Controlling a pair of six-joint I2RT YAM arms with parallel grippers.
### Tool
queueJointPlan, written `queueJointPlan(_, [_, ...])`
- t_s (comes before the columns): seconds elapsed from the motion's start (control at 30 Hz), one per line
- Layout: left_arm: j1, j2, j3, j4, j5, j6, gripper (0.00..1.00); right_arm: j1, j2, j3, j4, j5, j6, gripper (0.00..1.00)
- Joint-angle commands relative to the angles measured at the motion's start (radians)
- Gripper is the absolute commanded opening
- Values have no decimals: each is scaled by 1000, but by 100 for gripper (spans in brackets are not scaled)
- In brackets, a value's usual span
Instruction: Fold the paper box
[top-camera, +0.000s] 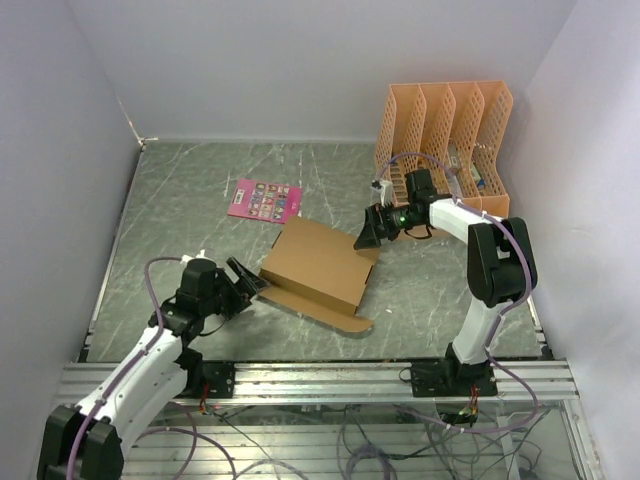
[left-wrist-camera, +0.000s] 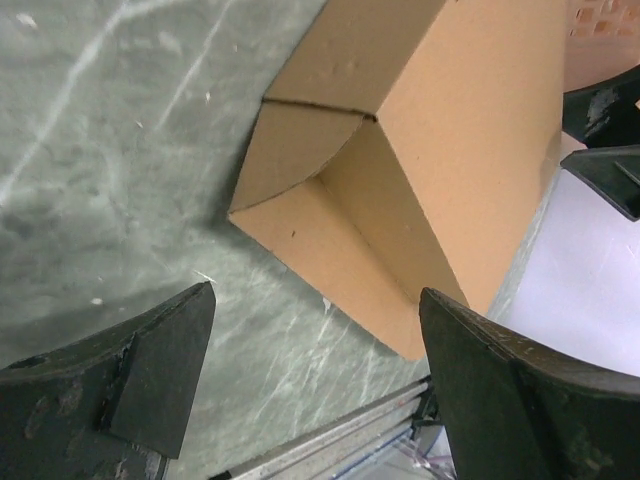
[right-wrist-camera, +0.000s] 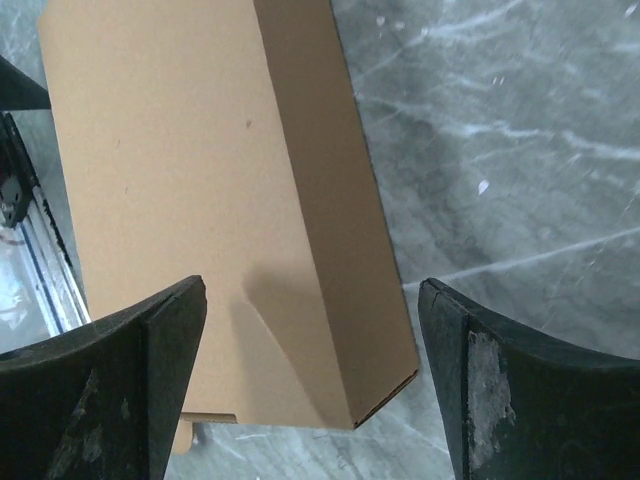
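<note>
1. The paper box sits mid-table, its top folded over and its inside hidden; one flap lies flat at its near edge.
2. The left gripper is just beside the box's left end, jaws wide apart, holding nothing.
3. The right gripper is at the box's far right corner, also spread and empty.
4. The orange file organizer stands at the far right; a right-hand slot holds something too small to identify.
5. A pink card lies beyond the box.

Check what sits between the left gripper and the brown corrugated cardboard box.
Nothing: left gripper to cardboard box is bare grey marbled tabletop, per left wrist view.
</note>
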Motion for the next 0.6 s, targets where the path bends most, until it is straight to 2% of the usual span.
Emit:
queueJointPlan(0.0, [-63,47,8,87,-21,-114,94,5,-46,-33,18,-3,19,85])
queueJointPlan(0.33, [-163,159,-33,257,-129,-223,96,23,-68,-67,20,-7,39,77])
queueJointPlan(0.57, [-191,205,-25,273,-178,-255,96,30,-92,-110,20,-8,33,76])
